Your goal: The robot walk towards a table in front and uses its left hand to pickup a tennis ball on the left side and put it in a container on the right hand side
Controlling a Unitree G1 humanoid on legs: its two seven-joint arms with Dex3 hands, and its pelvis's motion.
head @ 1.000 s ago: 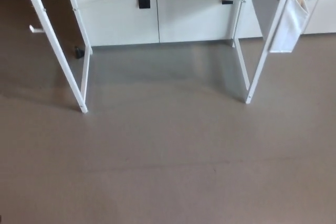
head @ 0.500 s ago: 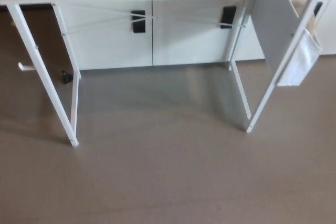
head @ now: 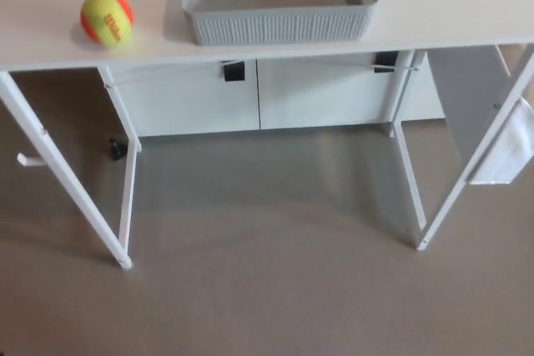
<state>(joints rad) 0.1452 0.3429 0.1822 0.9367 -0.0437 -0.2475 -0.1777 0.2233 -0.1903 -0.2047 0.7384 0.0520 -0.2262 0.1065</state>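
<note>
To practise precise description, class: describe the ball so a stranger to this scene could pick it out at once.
Find the white table and go to its left end. There, left of the grey slatted basket and apart from it, sits the ball: round, yellow and orange, the only colourful thing.

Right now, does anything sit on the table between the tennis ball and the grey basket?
Nothing visible does. Only bare tabletop lies between the tennis ball and the basket, whose left wall the ball must clear.

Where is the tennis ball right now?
In the head view, the tennis ball sits on the white table at its left end, apart from the grey basket.
</note>
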